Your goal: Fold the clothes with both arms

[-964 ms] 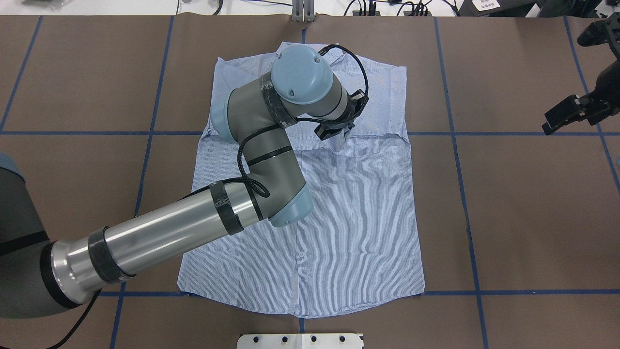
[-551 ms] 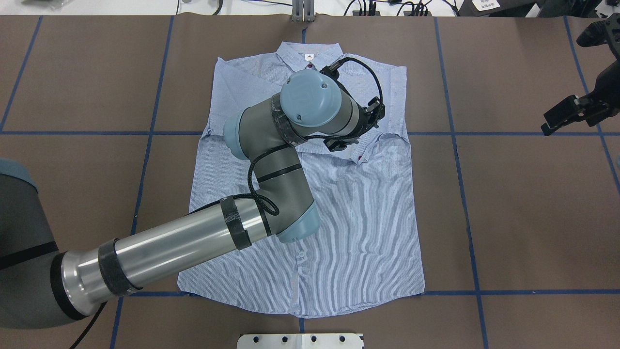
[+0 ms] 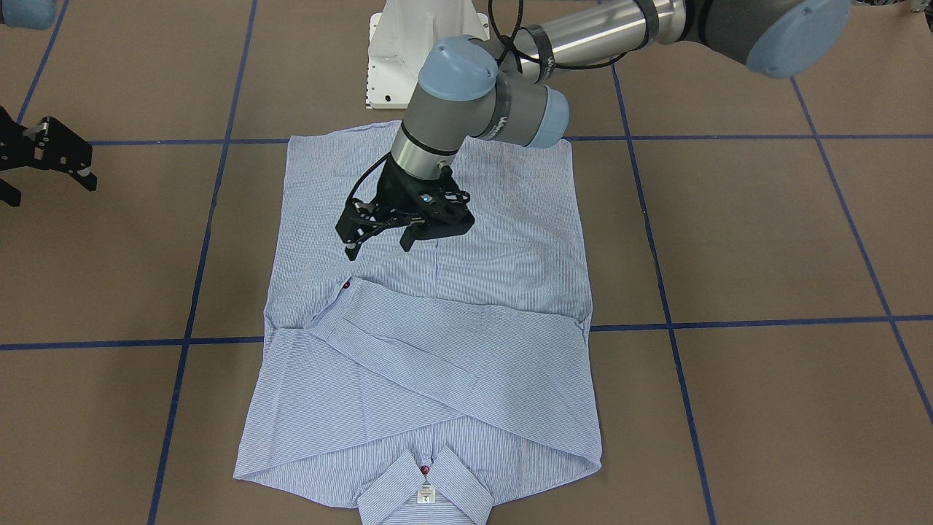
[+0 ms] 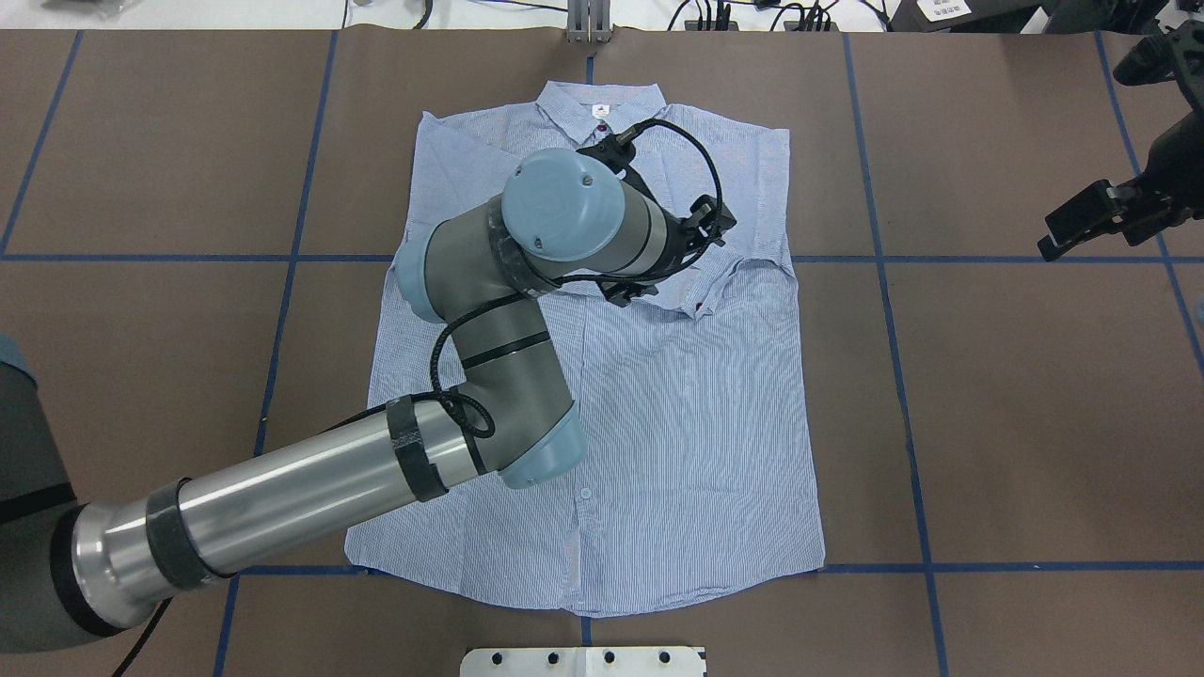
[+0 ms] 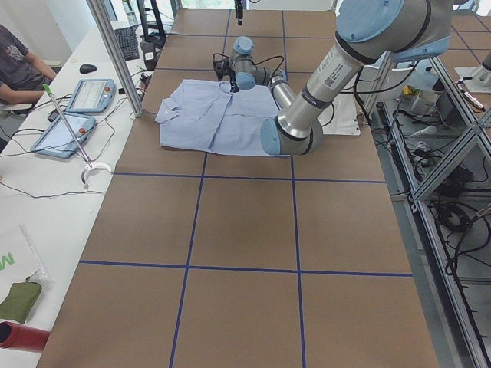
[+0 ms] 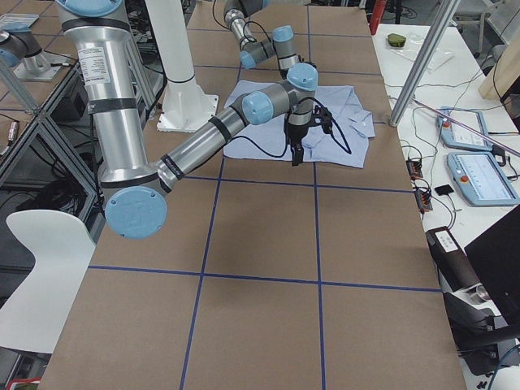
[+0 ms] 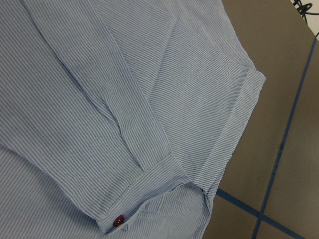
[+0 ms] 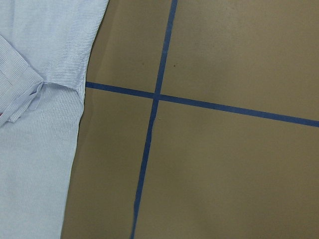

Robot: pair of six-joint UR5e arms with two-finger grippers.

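Note:
The light-blue striped shirt [image 3: 437, 350] lies flat, front up, on the brown table [image 4: 1016, 423], both sleeves folded across its chest. One cuff with a dark red button [image 3: 345, 286] rests near the middle; the left wrist view shows it [image 7: 118, 220] from close above. My left gripper [image 3: 379, 249] hangs open just above the shirt's body, a little short of that cuff, with nothing held. In the overhead view the left arm [image 4: 527, 310] hides most of it. My right gripper [image 3: 49, 188] hovers open off the shirt's side over bare table [image 8: 224, 149].
Blue tape lines [image 4: 884, 282] divide the table into squares. The white pedestal base [image 3: 408, 44] stands at the shirt's hem end. Beyond the collar end runs a bench with tablets [image 5: 88, 96], an upright metal post [image 5: 115, 54] and a seated person [image 5: 19, 65].
The left gripper let go of the sleeve cuff, which now lies on the shirt, and drew back toward the robot's left. The right gripper shifted slightly.

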